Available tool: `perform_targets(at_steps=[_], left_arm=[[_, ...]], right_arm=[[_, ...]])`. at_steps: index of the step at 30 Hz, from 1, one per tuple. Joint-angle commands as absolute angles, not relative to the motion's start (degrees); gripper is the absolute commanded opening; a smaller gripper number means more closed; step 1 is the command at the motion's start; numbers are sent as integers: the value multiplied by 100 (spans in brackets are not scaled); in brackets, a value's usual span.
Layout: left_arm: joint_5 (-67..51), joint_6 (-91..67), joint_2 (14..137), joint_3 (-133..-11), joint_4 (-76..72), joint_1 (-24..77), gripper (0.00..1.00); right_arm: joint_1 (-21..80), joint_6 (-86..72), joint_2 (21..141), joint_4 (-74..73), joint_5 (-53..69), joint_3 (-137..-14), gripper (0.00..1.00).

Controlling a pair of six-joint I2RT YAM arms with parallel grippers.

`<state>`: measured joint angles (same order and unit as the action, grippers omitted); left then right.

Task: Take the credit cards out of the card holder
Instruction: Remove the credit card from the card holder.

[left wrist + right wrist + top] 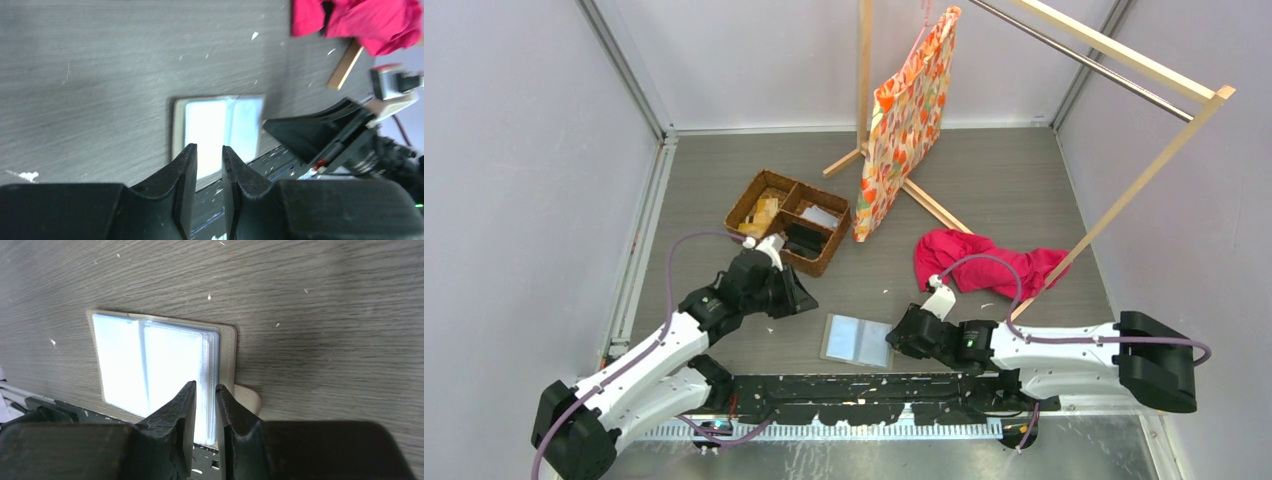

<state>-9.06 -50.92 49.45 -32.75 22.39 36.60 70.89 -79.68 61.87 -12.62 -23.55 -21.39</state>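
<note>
Card holder lies spread open at the desk's near edge. My right tool, jaws narrowly apart and empty, noses at its right-hand sleeves. My left tool, likewise slightly open, hovers farther left. I'd say we're at the extraction step, and next I pinch one of the credit cards by its edge.

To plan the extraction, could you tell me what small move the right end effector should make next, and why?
Probably ease the right end effector down onto the sleeve edge of the open grey-olive folding card holder: its jaws stand slightly parted right at it, gripping nothing.
</note>
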Motion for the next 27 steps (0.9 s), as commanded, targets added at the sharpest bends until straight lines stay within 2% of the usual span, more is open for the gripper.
perform_targets(at_steps=[1,7,17,27], left_arm=[[-1353,-4997,4756,-2894,2244,3737,26],[-1521,-5127,5398,-2650,1507,4095,26],[-1507,-5214,6230,-2401,852,4289,26],[-1378,-5221,6446,-2226,797,4307,25]], right_arm=[[7129,-7808,5888,-1281,-2602,-2124,26],[7130,-7774,5950,-1163,-2594,-2148,26],[7139,-7752,6838,-252,-2199,-1999,25],[7242,-7711,6376,-680,-2465,-2139,25]])
